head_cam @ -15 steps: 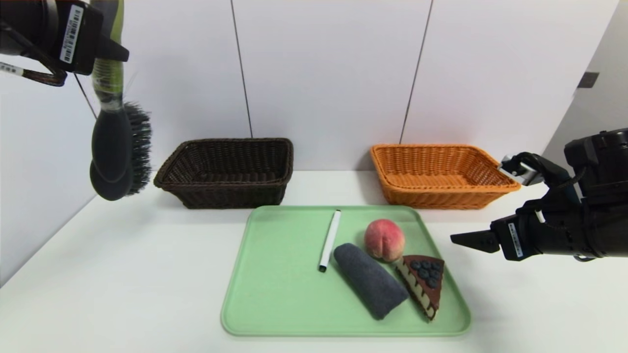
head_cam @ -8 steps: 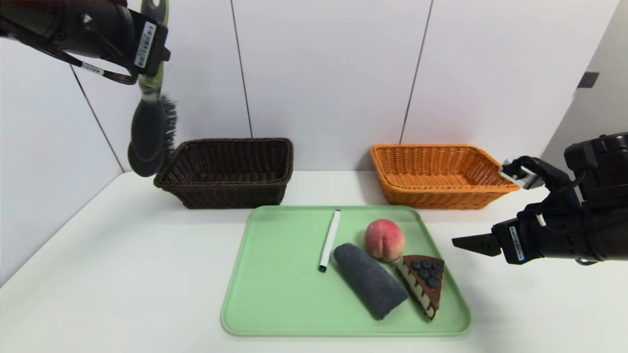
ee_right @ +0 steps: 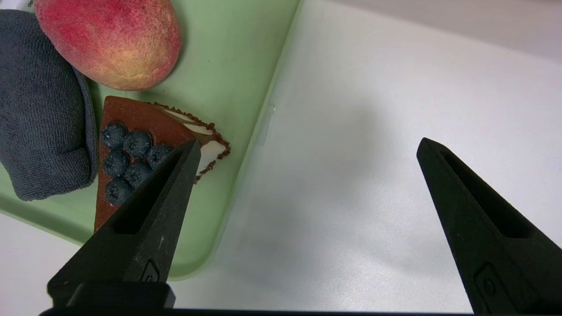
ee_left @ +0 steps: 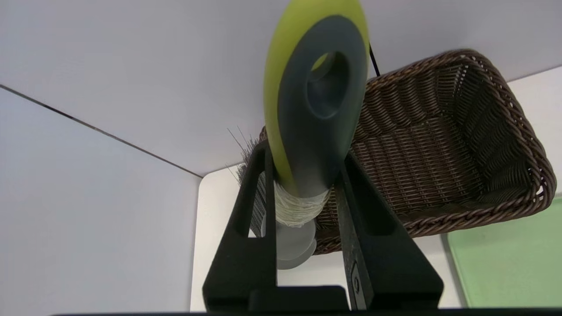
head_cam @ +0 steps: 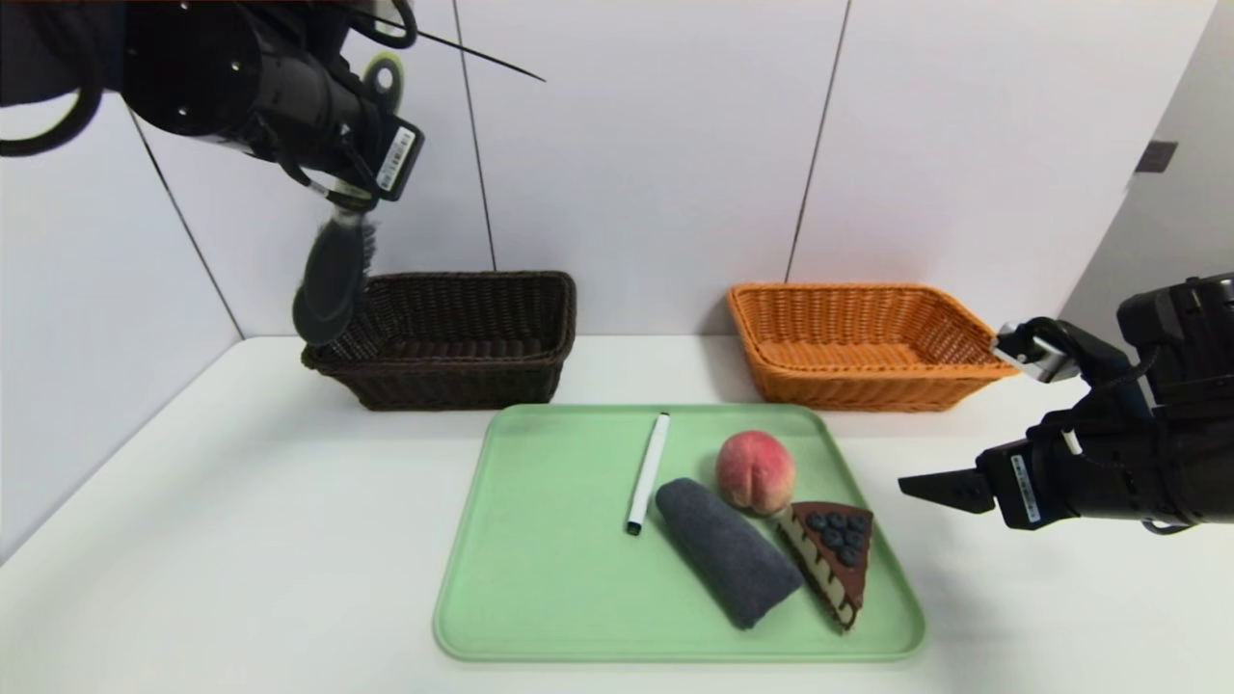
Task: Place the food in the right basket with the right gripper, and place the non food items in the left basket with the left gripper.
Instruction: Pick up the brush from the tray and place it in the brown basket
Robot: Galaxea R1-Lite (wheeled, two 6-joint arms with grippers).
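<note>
The brush [head_cam: 333,275] hung upright but slightly tilted near the left end of the dark basket [head_cam: 443,381], its handle pinched by the left gripper [ee_left: 305,171]. A barcode label [head_cam: 396,159] showed on the left arm, its print too small to read; another sat on the right. The brush had moved rightward in the head view since the earlier frame, now overlapping the basket's rim.

The right gripper [ee_right: 309,142], fingers spread wide and holding nothing, hovered just beside the green tray [head_cam: 540,578]. On the tray lay the marker [head_cam: 648,472], peach [head_cam: 756,472], rolled towel [head_cam: 728,551] and cake slice [head_cam: 834,559]. The orange basket [head_cam: 872,390] stood behind it on the tabletop [head_cam: 241,559].
</note>
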